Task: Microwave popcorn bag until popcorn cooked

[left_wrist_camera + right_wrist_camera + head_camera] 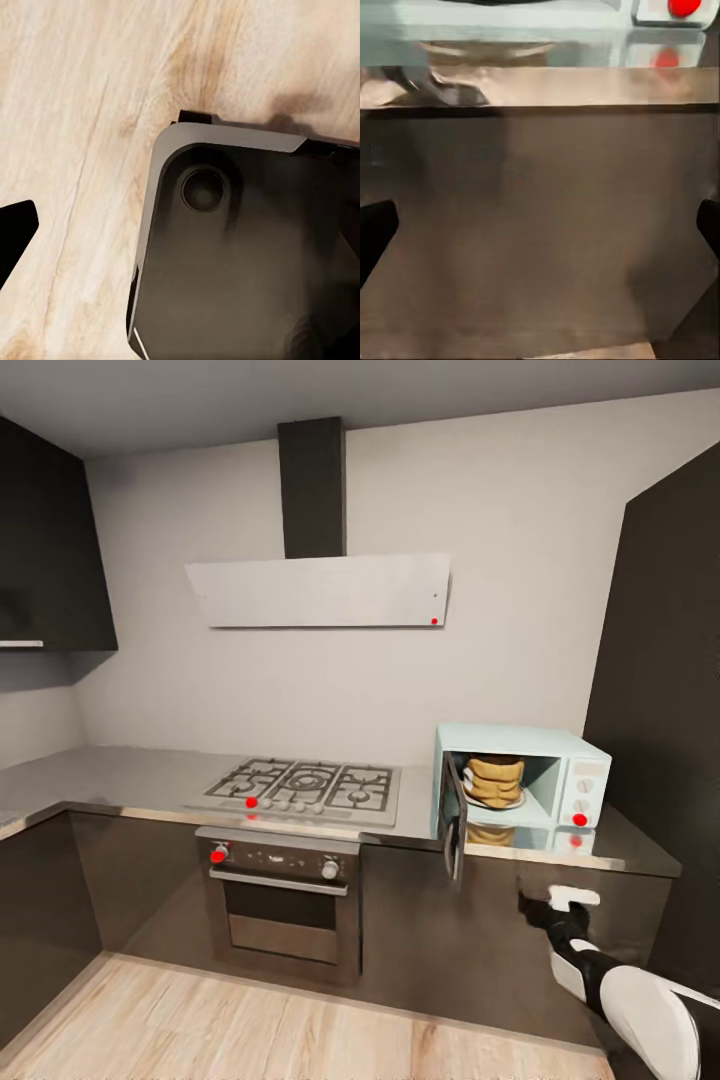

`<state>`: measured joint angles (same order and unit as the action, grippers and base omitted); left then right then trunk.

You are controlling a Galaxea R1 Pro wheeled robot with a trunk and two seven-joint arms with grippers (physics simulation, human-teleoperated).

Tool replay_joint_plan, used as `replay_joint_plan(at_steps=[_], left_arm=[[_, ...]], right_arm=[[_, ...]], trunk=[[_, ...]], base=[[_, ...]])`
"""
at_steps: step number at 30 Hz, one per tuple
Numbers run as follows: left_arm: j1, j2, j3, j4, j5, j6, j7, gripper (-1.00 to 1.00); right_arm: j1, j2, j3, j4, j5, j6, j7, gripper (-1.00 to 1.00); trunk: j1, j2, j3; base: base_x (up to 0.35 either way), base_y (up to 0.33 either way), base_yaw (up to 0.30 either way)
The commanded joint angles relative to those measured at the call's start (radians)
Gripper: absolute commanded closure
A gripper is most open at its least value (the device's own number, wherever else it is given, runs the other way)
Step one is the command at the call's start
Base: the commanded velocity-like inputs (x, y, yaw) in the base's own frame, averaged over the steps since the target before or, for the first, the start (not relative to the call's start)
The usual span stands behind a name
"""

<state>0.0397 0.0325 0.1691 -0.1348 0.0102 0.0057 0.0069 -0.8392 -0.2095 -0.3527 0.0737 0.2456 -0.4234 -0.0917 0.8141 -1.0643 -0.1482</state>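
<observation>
The pale blue-white microwave (560,745) stands on the grey countertop (120,775) at the right, its dark glass door (455,825) swung open toward me. The tan-orange popcorn bag (496,781) sits upright inside on the white turntable plate. No popcorn kernels can be made out. My right gripper (540,905) hangs below the countertop's front edge, in front of the dark cabinet and under the microwave. In the right wrist view its fingertips (375,232) sit far apart, open and empty. One dark fingertip (15,232) of my left gripper shows at the picture's edge, over the floor.
A gas hob (305,785) with a built-in steel oven (285,905) below lies left of the microwave, under a white hood (320,590). A tall dark cabinet (665,660) closes the right side. Wooden floor (250,1030) runs along the cabinets. My dark base (240,255) is below the left wrist.
</observation>
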Motion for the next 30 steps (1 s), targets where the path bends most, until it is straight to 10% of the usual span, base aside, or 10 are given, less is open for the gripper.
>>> replay_joint_plan(at_steps=[1, 7, 13, 19, 30], left_arm=[[0.0, -0.001, 0.003, -0.002, 0.001, 0.001, 0.001, -1.0], [0.0, 0.0, 0.001, -0.053, 0.001, 0.001, 0.001, -1.0], [0.001, -0.013, 0.001, -0.488, 0.001, 0.015, 0.001, -1.0], [-0.01, -0.083, -0.002, -0.867, 0.0, 0.14, 0.0, -1.0], [-0.435, -0.117, -0.069, -0.918, -0.001, 0.246, -0.01, -1.0]], right_arm=[[0.048, -0.001, -0.004, 0.004, 0.012, -0.001, -0.007, -1.0], [0.309, 0.0, -0.003, 0.005, 0.014, 0.005, -0.007, -1.0], [0.475, 0.089, -0.003, 0.006, 0.015, 0.044, -0.008, -1.0], [0.522, 0.134, -0.003, 0.006, 0.015, 0.181, -0.008, -1.0], [0.532, 0.148, -0.002, 0.005, 0.017, 0.246, -0.008, -1.0]], trunk=[[0.0, -0.001, -0.001], [0.0, -0.001, -0.001], [0.0, -0.001, -0.001], [0.0, -0.001, -0.001], [0.0, -0.001, -0.001]], base=[[-0.006, 0.003, 0.0], [-0.001, 0.0, 0.0], [0.0, 0.0, 0.0], [0.0, 0.0, 0.0], [0.0, 0.0, 0.0]])
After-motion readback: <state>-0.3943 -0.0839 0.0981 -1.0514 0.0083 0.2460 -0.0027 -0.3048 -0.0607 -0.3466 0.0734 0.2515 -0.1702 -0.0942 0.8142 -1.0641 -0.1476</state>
